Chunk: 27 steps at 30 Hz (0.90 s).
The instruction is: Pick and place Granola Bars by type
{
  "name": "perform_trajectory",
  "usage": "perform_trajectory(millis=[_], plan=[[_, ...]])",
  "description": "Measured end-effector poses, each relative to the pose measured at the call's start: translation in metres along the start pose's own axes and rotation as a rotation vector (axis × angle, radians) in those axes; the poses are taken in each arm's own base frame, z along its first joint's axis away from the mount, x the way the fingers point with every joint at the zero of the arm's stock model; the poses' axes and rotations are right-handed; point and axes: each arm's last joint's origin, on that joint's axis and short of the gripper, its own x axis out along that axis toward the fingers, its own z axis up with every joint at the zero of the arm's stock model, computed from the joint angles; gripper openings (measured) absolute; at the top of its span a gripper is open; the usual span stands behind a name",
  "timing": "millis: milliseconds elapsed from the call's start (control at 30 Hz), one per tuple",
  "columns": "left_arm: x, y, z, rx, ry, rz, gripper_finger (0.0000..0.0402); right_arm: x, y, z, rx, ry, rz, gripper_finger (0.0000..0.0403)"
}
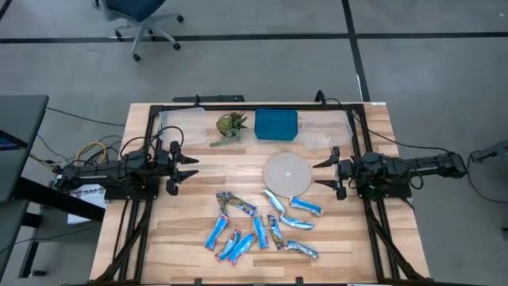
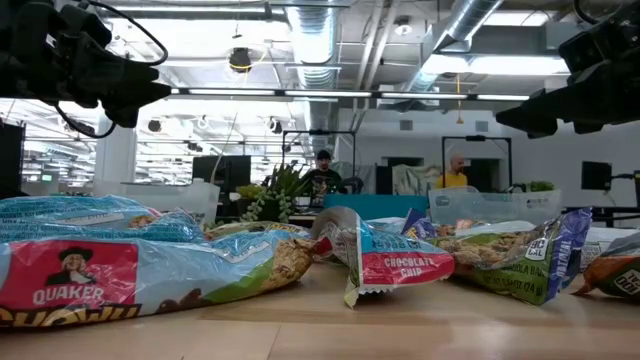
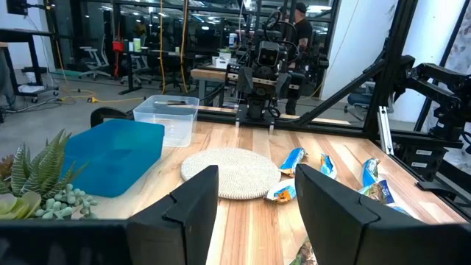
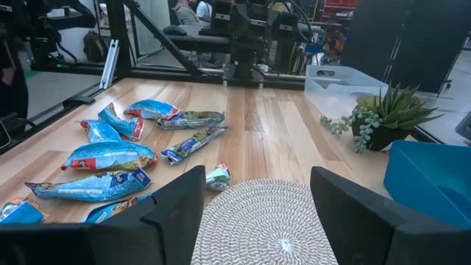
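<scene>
Granola Bars (image 1: 262, 226) lie scattered on the desk's (image 1: 198, 199) near half, short of its front edge. Left gripper (image 1: 190, 168) and right gripper (image 1: 321, 172) hover part open, empty, at opposite sides, bare wood between.

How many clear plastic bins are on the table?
2, both along the table's back edge. The left clear plastic bin sits beside the green leafy plant. The right clear plastic bin sits beside the solid blue box. None looks hidden.
</scene>
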Motion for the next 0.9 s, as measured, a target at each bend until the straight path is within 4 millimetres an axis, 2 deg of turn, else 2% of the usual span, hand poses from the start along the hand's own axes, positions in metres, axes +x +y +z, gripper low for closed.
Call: perform_trajectory(millis=[667, 767, 900], plan=[[0.000, 0.000, 0.000, 0.000, -0.001, 0.000, 0.0174, 0.000, 0.000, 0.000, 0.003, -0.003, -0.001, 0.0240], [0.000, 0.000, 0.000, 0.000, 0.000, 0.000, 0.0174, 0.000, -0.001, 0.004, 0.104, -0.048, -0.005, 0.0240], [0.000, 0.000, 0.000, 0.000, -0.001, 0.000, 0.0174, -0.001, -0.001, 0.012, 0.409, -0.133, 0.010, 0.0240]])
